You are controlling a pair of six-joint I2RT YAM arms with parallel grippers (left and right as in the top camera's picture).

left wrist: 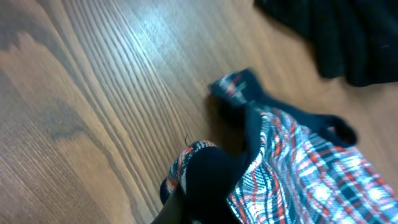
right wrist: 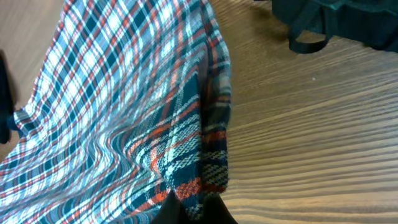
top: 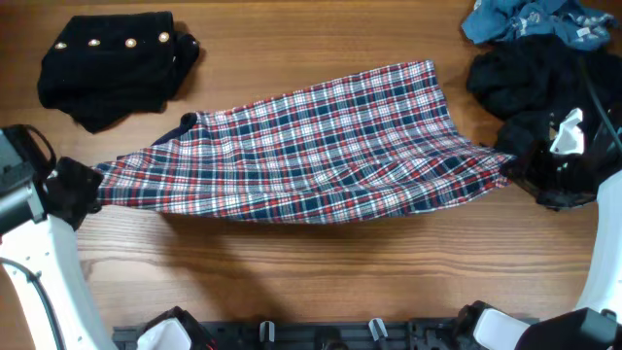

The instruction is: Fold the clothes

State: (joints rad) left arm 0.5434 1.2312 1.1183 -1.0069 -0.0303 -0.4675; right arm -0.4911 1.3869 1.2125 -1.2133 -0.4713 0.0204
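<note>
The plaid garment (top: 311,146) lay stretched across the middle of the counter (top: 321,282). The left claw (top: 94,183) was clamped on its left end and the right claw (top: 510,170) on its right corner. A studded black garment (top: 112,63) sat at the far left. A black heap (top: 520,78) and a blue heap (top: 535,19) lay at the far right.

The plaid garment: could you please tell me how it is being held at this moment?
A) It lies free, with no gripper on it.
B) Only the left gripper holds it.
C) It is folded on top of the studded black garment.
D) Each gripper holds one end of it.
D: the left gripper is shut on one end of the plaid garment and the right gripper on the other, with the cloth stretched out between them.
</note>
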